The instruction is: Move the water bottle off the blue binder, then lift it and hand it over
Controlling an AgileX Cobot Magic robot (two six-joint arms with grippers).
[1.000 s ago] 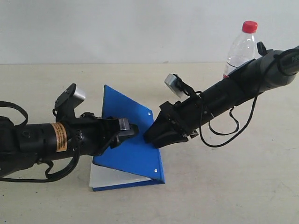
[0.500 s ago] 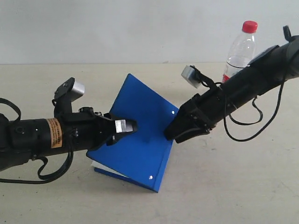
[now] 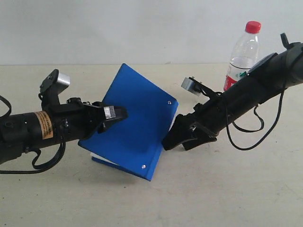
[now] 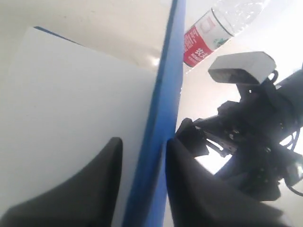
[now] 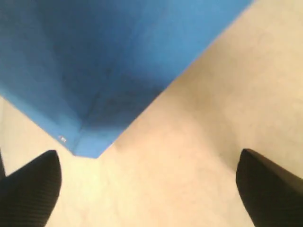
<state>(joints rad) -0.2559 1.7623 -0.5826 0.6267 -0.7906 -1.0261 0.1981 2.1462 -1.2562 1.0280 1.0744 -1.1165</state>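
Note:
The blue binder is tilted up off the table, its cover raised and white pages showing beneath. My left gripper is shut on the cover's left edge. In the left wrist view the blue binder's cover runs between the left gripper fingers, with white pages beside it. My right gripper stands open just off the binder's right edge, holding nothing. In its wrist view the right gripper is spread wide over bare table by the blue binder's corner. The water bottle stands upright at the back right, its base hidden by the right arm.
The beige table extends in front and to the right. A pale wall closes the back. The right arm's wrist camera appears in the left wrist view, below the water bottle's label.
The left gripper has drawn back to the left and risen with the binder, which turned and tilted further up. The right gripper came away from the binder's edge and dropped slightly.

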